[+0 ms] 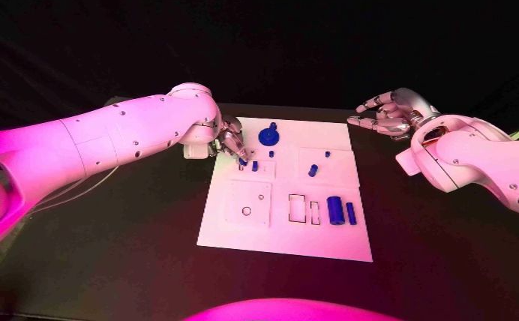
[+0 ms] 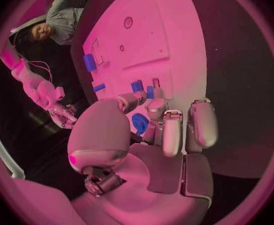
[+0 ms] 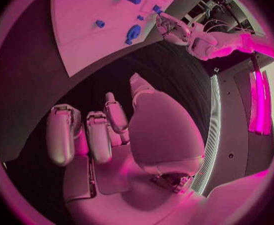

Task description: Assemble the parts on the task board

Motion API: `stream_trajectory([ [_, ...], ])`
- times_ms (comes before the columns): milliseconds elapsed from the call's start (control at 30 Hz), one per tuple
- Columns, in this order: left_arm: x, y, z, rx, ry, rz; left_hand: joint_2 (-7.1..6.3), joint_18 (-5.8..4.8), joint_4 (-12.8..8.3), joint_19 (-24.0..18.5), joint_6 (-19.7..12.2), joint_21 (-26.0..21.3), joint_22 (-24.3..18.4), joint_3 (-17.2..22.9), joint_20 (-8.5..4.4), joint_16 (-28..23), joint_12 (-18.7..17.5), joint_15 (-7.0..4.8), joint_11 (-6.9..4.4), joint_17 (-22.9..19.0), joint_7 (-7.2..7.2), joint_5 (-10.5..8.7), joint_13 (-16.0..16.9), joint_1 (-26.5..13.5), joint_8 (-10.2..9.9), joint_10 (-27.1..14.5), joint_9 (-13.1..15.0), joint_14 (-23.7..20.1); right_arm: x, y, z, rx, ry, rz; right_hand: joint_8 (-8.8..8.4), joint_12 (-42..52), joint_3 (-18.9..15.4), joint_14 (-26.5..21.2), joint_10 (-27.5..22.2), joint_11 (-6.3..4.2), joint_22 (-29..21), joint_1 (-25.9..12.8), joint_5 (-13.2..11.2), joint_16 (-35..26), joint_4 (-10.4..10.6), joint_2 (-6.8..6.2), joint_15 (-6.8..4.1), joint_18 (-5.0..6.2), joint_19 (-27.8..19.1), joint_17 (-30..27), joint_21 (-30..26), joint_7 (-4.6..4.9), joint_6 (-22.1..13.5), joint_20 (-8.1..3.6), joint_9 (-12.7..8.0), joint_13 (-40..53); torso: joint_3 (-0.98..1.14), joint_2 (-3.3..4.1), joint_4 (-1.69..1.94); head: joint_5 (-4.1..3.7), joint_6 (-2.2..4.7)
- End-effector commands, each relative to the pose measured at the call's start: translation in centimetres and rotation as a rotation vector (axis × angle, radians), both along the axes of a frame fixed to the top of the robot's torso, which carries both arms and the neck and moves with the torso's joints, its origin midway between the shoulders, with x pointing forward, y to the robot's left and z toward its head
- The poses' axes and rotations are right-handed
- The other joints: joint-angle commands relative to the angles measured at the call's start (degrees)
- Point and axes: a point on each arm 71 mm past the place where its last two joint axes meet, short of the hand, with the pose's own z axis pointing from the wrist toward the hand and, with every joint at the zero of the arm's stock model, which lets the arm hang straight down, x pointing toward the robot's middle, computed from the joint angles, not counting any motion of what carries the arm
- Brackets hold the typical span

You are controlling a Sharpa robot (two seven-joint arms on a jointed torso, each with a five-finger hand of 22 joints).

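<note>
The white task board [image 1: 283, 240] lies in the middle of the black desk [image 1: 130, 261]. On its far part sit a blue round disc [image 1: 269, 137] and several small blue pegs [image 1: 313, 170]; nearer, two blue cylinders [image 1: 335, 210] lie side by side next to outlined slots. The left hand [image 1: 232, 145] reaches over the board's left edge and pinches a small blue part [image 1: 242, 161] at its fingertips. The right hand [image 1: 382, 118] hangs above the bare desk just off the board's far right corner, fingers curled loosely apart, holding nothing. No readable writing shows on the board.
</note>
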Motion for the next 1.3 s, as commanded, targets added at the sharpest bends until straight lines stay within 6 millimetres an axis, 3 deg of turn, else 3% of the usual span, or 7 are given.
stream_trajectory([
  [33,-0.10,-0.08,-0.04,0.004,-0.008,-0.002,0.80,-0.95,-2.9,1.3,3.0,1.1,1.1,8.7,-0.34,1.2,1.1,-1.09,-1.68,15.8,-1.94,2.53,1.0,0.2,5.8,5.0,8.5,6.1,-0.05,0.09,-0.01,-0.001,-0.001,0.006,0.91,0.0,-1.0,4.7,-0.6,0.01,9.4,-1.6,0.3,-0.8,0.1,0.70,-0.25,0.34,2.4,10.1,-0.8,-0.06,-0.7,-0.50,-0.3,-0.2,0.00,-0.01,0.02,0.06,-0.14],
  [1300,-0.73,0.64,-0.90,0.032,-0.003,-0.008,0.68,-0.99,-3.0,1.5,3.2,1.2,1.2,9.1,-0.45,1.2,1.2,-1.20,-1.83,15.8,-2.11,2.68,1.2,-0.4,6.1,5.2,8.9,6.1,-0.11,0.02,0.01,-0.001,-0.003,0.008,0.91,0.0,-1.0,4.7,-0.6,0.01,9.4,-1.6,0.3,-0.8,0.1,0.70,-0.25,0.34,2.4,10.1,-0.8,-0.06,-0.7,-0.50,-0.3,-0.2,0.00,-0.02,-0.03,0.28,-0.37],
])
